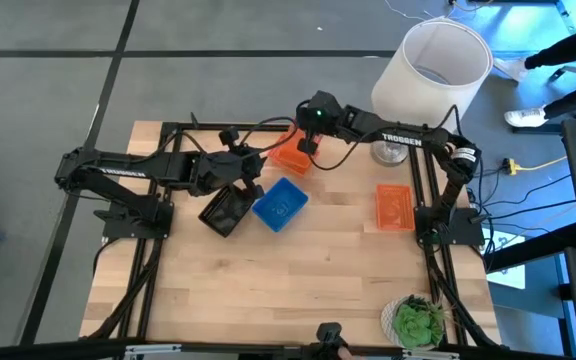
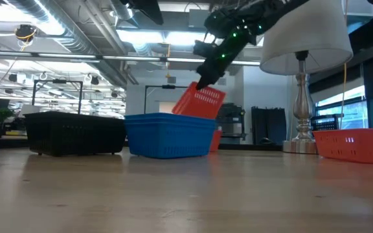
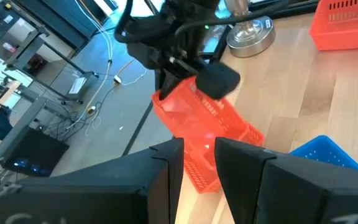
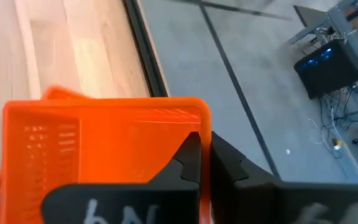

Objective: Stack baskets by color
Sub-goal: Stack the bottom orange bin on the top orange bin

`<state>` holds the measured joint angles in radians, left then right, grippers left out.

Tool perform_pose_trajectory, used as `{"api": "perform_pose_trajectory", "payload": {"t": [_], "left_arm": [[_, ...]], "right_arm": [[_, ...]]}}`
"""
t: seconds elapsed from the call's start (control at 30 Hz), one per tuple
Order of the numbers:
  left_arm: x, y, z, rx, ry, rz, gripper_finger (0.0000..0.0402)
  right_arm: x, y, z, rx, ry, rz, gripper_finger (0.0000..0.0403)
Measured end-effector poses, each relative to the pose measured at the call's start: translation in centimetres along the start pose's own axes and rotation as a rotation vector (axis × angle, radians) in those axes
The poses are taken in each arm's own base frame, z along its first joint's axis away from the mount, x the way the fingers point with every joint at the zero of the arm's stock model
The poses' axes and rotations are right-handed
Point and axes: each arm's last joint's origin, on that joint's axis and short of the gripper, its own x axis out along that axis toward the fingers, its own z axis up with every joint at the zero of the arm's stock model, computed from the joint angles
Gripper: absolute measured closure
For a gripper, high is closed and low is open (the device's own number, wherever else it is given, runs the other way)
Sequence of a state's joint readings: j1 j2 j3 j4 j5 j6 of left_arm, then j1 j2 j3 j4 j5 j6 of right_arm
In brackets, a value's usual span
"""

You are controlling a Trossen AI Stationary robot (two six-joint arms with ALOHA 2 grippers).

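At the far edge of the desk [image 1: 298, 290], near its middle, I have the right end effector [image 1: 308, 146] clamped shut on the wall of a small orange perforated plastic basket [image 1: 290, 156], which hangs tilted, lifted on one side, as the low view shows. The left end effector [image 1: 251, 163] sits just to its left, its fingers [image 3: 166, 163] parted with a gap between them and nothing in their hold, pointed at the orange basket.

I judge the step in hand to be carrying this orange basket to join its colour. A second orange mesh basket [image 1: 394, 206] rests at the right side of the desk, beside the base of the white lampshade lamp [image 1: 433, 68], but the orange one directly under the held basket looks like the target. A blue square mesh basket stack [image 1: 280, 204] lies near the middle, with a black mesh basket [image 1: 225, 211] just left of it, close under the left arm.

Next I would need to level the held basket over the orange one just beneath it, then lower it squarely so it nests. The lamp base is close, so I would keep clear of it.
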<state>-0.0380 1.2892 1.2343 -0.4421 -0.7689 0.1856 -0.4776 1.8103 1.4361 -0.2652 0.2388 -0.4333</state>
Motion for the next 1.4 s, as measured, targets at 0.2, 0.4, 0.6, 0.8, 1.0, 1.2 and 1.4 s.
{"api": "perform_pose_trajectory", "payload": {"t": [0.2,0.4,0.6,0.8,1.0,1.2,1.4], "left_arm": [[0.0,-0.1,-0.4,0.032,0.033,-0.006,0.0317],[0.1,0.0,-0.7,0.045,0.058,-0.004,0.0317],[0.4,0.3,-1.0,0.038,0.086,0.004,0.0317],[0.8,0.9,-1.2,0.026,0.099,0.025,0.0317],[1.5,1.7,-1.4,-0.013,0.119,0.058,0.0317],[1.9,2.3,-1.6,-0.027,0.133,0.073,0.0317],[2.0,2.4,-1.6,-0.043,0.130,0.040,0.0317]], "right_arm": [[-1.7,-1.4,2.3,-0.323,-0.054,0.087,0.0398],[-1.8,-2.0,2.2,-0.718,-0.194,0.222,0.0399],[-0.2,-2.0,1.3,-0.791,-0.194,0.267,0.0399],[1.1,-1.4,0.6,-0.845,-0.210,0.330,0.0399],[0.8,-0.4,0.4,-0.876,-0.195,0.394,0.0399],[0.5,0.7,0.5,-0.878,-0.145,0.424,0.0399],[0.1,1.9,0.8,-0.921,-0.048,0.368,0.0399]]}}
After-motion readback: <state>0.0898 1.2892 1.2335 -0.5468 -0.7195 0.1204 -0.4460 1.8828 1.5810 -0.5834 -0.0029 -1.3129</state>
